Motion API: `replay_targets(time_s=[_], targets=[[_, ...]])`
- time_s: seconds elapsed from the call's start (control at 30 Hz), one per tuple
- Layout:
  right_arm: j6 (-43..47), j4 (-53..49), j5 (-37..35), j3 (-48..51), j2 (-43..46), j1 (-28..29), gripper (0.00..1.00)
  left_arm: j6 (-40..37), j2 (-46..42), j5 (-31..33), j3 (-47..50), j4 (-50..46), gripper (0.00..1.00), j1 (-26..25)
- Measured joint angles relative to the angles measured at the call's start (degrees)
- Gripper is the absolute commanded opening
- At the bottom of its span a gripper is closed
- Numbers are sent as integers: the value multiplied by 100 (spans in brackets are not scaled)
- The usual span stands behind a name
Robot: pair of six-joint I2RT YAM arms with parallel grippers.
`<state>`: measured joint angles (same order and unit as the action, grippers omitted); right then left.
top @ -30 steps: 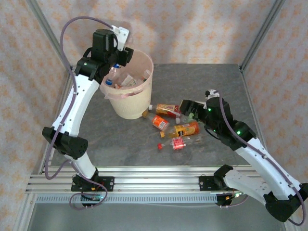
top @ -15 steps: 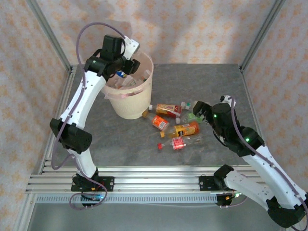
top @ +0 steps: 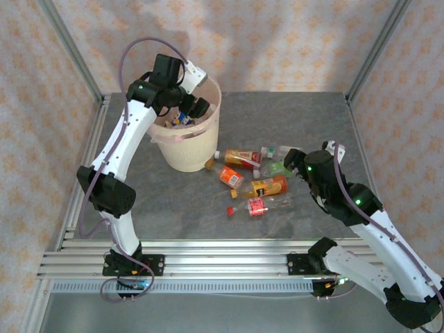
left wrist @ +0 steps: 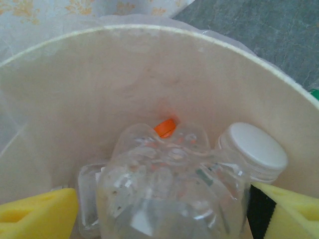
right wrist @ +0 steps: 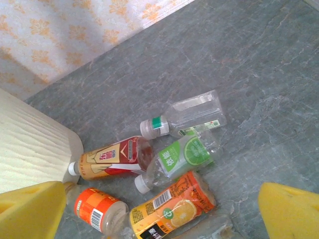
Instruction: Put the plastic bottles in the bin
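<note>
The cream bin [top: 189,151] stands at the back left with several bottles inside. My left gripper [top: 186,111] reaches into its mouth, opening around a clear bottle [left wrist: 164,194] whose far end points down the bin wall [left wrist: 99,84]. Beside it lie a white-capped bottle [left wrist: 254,149] and an orange cap [left wrist: 165,128]. On the table lie a red-and-yellow bottle [right wrist: 112,158], a clear one with a green band [right wrist: 184,114], a lime-green label bottle [right wrist: 185,158], an orange juice bottle [right wrist: 172,206] and a small orange one [right wrist: 94,209]. My right gripper [top: 290,158] [right wrist: 162,204] hangs open above them.
A small red-label bottle [top: 257,206] with a red cap lies nearest the front. The bin's side [right wrist: 30,144] rises at the left of the right wrist view. Grey tabletop [top: 312,118] is bounded by patterned walls and metal corner posts.
My left gripper has swung right and down into the bin's mouth with its bottle. My right gripper has drawn back to the right, off the bottle pile.
</note>
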<state>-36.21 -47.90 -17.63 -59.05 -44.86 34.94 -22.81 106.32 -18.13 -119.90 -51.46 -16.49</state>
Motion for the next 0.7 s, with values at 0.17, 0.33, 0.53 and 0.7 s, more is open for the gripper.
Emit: replay_targets(time_s=[0.17, 0.33, 0.53, 0.7], targets=[[-24, -118, -61, 0, 0, 0, 99, 63, 0, -208, -17, 2, 83, 0], [-68, -177, -68, 0, 0, 0, 99, 297, 0, -645, -31, 22, 72, 0], [-87, -212, -85, 0, 0, 0, 99, 750, 79, -1305, -50, 140, 72, 0], [-107, -227, -87, 0, -2, 0, 99, 1141, 251, -1821, -39, 308, 68, 0]])
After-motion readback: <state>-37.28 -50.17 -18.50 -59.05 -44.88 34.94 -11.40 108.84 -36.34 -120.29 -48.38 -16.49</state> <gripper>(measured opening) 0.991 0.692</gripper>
